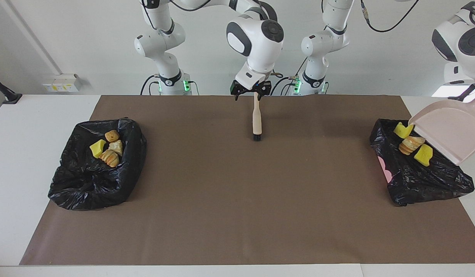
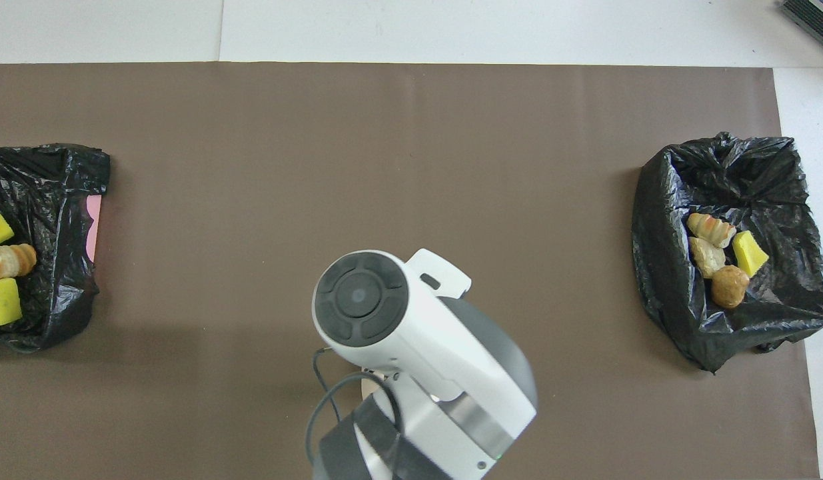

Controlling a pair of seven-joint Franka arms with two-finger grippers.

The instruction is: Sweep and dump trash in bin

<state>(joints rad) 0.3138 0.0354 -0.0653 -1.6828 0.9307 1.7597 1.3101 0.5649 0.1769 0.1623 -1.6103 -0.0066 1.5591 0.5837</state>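
The pink dustpan (image 1: pixel 449 132) is held tipped over the black bin bag (image 1: pixel 422 173) at the left arm's end of the bench (image 1: pixel 14 154). The left claw is hidden at the picture's edge; it is pressed tight on the dustpan's handle. Three pieces of trash (image 1: pixel 411 144) are seen in that bag. Four more pieces (image 1: pixel 106 148) are seen in the other bag (image 1: pixel 95 173). The right claw (image 1: pixel 250 89) is spread wide above the brush (image 1: pixel 256 119), which is left lying on the brown mat (image 1: pixel 237 200).

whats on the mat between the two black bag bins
Only the wooden-handled brush, lying on the brown mat near the robots; the rest between the black bag-lined bins is bare, clearest in the facing view.
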